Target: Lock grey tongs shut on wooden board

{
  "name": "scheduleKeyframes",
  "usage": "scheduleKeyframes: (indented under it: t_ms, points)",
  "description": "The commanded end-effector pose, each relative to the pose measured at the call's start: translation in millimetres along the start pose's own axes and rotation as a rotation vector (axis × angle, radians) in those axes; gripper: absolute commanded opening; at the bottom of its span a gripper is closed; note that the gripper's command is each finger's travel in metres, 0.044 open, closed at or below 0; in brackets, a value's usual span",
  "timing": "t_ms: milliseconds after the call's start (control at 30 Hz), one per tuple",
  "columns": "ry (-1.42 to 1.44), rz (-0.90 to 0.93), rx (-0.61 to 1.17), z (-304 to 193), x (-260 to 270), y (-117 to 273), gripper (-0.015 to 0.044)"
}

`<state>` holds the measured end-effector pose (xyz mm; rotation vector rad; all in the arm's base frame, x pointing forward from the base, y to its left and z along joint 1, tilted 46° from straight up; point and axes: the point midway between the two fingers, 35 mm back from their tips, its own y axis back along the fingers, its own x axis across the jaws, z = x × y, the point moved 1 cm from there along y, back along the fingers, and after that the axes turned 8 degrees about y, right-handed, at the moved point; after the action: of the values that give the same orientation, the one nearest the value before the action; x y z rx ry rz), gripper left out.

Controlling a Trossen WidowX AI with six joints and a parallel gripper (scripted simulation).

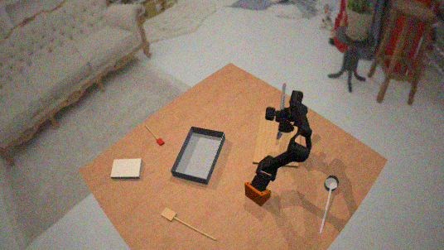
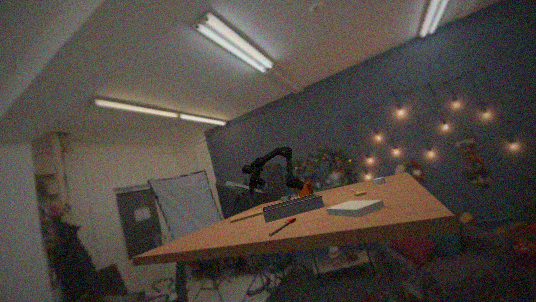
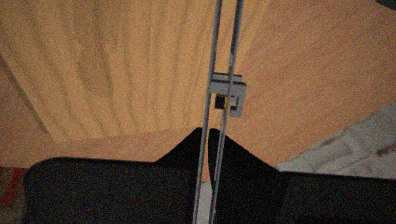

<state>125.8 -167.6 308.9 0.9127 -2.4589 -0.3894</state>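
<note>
Claw and tongs: your claw [image 1: 282,131] [image 2: 252,189] [image 3: 206,135] is closed on the grey tongs [image 1: 282,97] [image 2: 236,185] [image 3: 214,50]. In the wrist view you see the two long arms of the tongs running side by side, passing between the black fingertips, with a narrow gap left between them. Just beyond the fingertips, a grey bracket [image 3: 238,92] with a small dark and yellow piece beside it sits across the arms.

Position: the top view shows the tongs passing under the claw, one stretch reaching out past it toward the far edge of the worktop [image 1: 232,103] [image 2: 200,240] [image 3: 325,90], a shorter stretch emerging on the near side, over the wooden board [image 1: 265,142] [image 3: 125,75]. In the exterior view you have them slanting across at the claw, one end higher than the other. You cannot tell whether they touch the board, nor whether the lock is engaged; which end carries the hinge is too blurred to tell.

Surroundings: the tongs are well apart from the roasting tin [image 1: 190,178] [image 2: 292,207], which stands on the worktop. Past the tin you have a cream block [image 1: 126,168] [image 2: 355,207] and a red-headed stick [image 1: 161,141] [image 2: 291,220]. A square-headed wooden spatula [image 1: 168,213] [image 2: 359,193] and a ladle [image 1: 325,211] lie elsewhere on the worktop.
</note>
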Motion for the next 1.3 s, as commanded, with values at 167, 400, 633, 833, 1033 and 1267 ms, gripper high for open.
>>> scheduleKeyframes:
  t_ms: [167,400,633,833,1033,1267]
  points:
    - [0.011,0.001,-0.169,-5.1,-1.3,3.0,-0.0150]
    - [0.055,0.016,-0.297,-7.6,-2.3,5.7,-0.0150]
    - [0.123,0.046,-0.409,-12.6,-2.3,10.1,-0.0150]
    - [0.196,0.083,-0.487,-19.2,-1.6,14.4,-0.0150]
    - [0.205,0.087,-0.495,-20.1,-1.5,15.0,-0.0150]
    - [0.205,0.089,-0.496,-19.7,-1.4,13.5,-0.0150]
